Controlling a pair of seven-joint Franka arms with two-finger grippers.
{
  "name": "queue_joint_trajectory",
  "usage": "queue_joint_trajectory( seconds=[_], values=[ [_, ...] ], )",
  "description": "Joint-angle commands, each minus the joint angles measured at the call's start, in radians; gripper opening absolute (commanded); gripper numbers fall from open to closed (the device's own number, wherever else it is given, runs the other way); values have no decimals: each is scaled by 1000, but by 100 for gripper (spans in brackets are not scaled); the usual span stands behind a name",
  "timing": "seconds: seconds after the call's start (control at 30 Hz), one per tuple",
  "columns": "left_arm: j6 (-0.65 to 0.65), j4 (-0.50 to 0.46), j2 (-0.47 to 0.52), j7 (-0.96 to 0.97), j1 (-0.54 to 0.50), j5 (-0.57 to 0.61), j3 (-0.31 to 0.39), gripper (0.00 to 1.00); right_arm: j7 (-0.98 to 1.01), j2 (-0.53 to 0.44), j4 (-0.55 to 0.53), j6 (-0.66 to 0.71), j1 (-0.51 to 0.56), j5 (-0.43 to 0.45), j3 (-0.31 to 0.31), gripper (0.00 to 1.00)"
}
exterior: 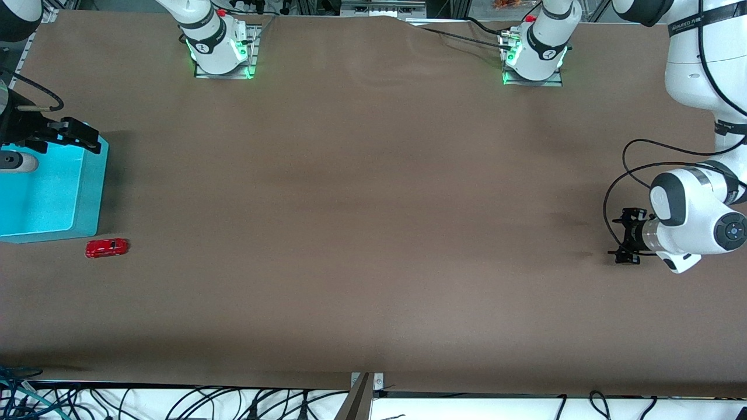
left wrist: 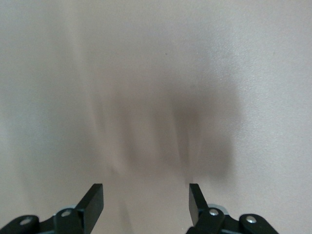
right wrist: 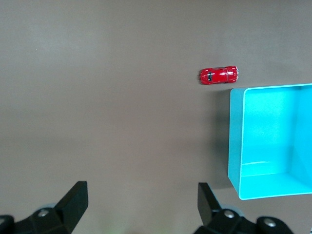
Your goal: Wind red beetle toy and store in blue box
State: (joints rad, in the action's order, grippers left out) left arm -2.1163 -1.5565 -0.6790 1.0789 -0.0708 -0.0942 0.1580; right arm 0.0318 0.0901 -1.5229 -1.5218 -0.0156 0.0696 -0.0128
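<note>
even overhead light, soft blurred shadows

High front view facing robots, 2 downward wrist views

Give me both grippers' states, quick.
Left gripper: open, empty, over bare table.
Right gripper: open, empty, over bare table near the box.
</note>
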Motion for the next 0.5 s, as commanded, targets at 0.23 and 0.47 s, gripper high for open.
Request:
queue_joint_trajectory(
  seconds=[0.23,0.47],
  values=[
    [47,108,15,-189,19,-10,-6,100,8,11,26,-37,2,-11,7,100],
    [56,144,67,-345,22,-10,-11,100,13,11,24,-51,2,-4,8,100]
  ],
)
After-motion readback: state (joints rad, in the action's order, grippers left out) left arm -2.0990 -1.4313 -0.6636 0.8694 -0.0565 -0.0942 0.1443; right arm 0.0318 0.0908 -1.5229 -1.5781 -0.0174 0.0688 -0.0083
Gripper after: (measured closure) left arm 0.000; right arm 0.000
